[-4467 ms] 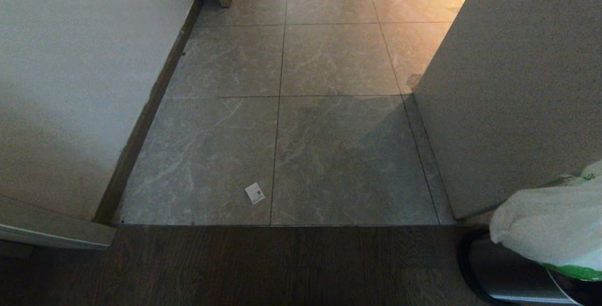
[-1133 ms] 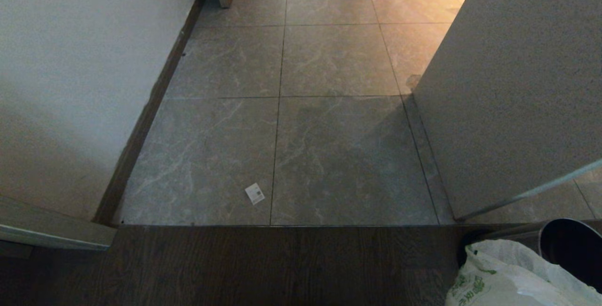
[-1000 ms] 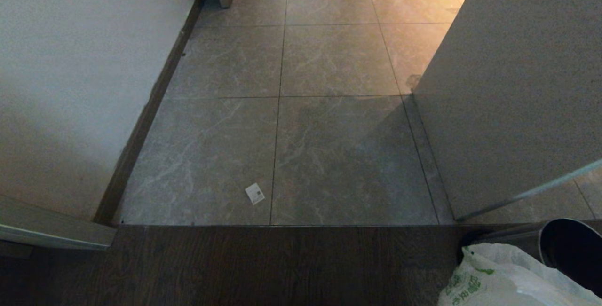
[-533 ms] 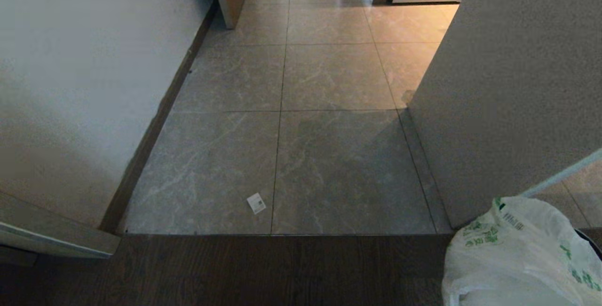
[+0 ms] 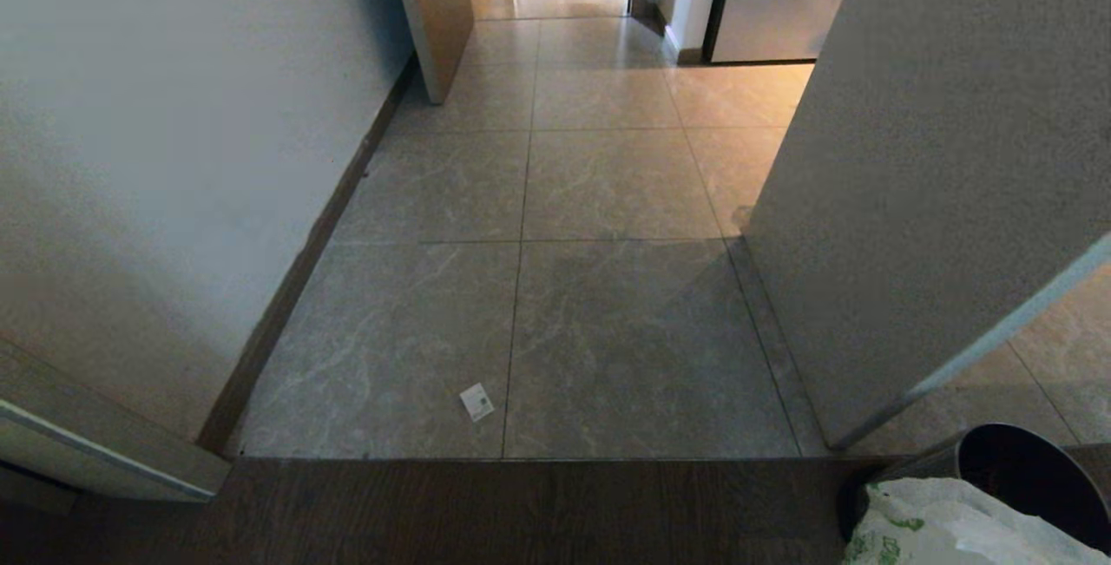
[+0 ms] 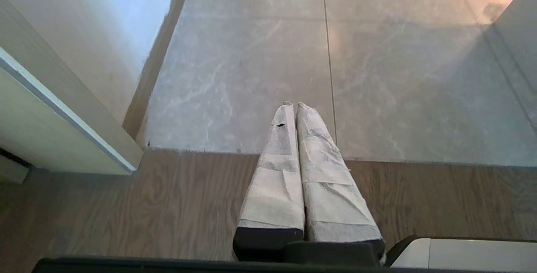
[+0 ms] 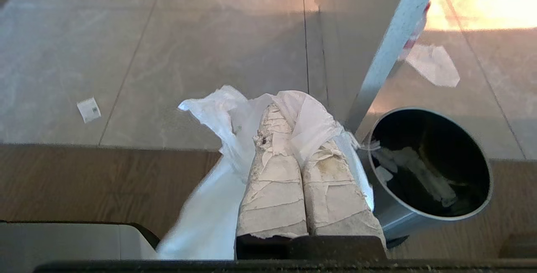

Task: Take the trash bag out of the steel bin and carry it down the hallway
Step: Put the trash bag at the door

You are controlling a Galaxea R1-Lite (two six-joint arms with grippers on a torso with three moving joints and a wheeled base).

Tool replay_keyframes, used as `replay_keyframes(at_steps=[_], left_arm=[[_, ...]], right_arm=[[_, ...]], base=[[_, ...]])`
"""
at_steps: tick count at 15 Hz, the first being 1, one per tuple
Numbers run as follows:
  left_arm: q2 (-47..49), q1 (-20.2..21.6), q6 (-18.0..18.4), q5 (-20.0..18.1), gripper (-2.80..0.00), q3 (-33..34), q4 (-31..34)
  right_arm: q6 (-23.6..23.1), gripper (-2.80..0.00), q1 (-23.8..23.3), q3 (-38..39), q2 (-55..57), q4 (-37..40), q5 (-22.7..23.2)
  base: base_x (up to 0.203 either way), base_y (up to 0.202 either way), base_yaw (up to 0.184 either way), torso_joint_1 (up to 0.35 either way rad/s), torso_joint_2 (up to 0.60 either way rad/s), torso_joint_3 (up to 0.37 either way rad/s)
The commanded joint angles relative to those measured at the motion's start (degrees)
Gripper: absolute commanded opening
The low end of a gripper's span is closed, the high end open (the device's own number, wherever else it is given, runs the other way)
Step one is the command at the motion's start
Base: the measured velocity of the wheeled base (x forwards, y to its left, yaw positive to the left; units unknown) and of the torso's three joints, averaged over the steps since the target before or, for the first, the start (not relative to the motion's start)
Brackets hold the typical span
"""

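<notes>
Bag first: thin crinkly white plastic trash bag (image 7: 218, 172) with green printing is out of the bin and hanging from the right gripper (image 7: 289, 111), whose paper-wrapped fingers are pressed together on the bunched top of the plastic. Film wraps over and around both fingertips, and the bulk drapes down below the jaws toward the dark wood-look floor (image 5: 451, 513). Long axis of the bag runs downward from the pinch point, so it hangs, not lies. In the head view only its top shows at the lower right corner (image 5: 946, 535).

Round brushed-steel bin (image 7: 428, 159) stands just beside the bag, on the side away from the robot's centre, mouth open, with some pale scraps visible at the bottom. Bag and bin rim look close; whether they touch cannot be told.

Left gripper (image 6: 293, 106) is closed on nothing, pointing at the seam between wood floor and tile, well apart from the bag, so the right arm is the carrying arm.

Key relation for the next move: glossy beige tiled hallway (image 5: 590, 192) opens straight ahead of the robot, and the bag hangs at its right side near the grey speckled panel (image 5: 937, 157) that narrows the passage. Judgement: removal looks done; the carry ahead needs the load to clear that panel edge and the bin. Small white paper tag (image 5: 476, 402) lies on the tile in the path.
</notes>
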Motion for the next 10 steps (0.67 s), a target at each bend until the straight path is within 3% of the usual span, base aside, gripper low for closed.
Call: replay_keyframes(at_steps=[1,10], left_arm=[[0.0,0.0,-0.1,0.0,-2.8,0.0,0.0],[0.0,0.0,-0.1,0.0,-2.8,0.0,0.0]], right_arm=[[0.0,-2.8,0.0,0.0,0.0,0.0,0.0],[0.0,-2.8,0.0,0.0,0.0,0.0,0.0]], base=[[0.0,0.0,0.0,0.001,0.0,0.201],[0.0,0.0,0.0,0.003,0.0,0.194]])
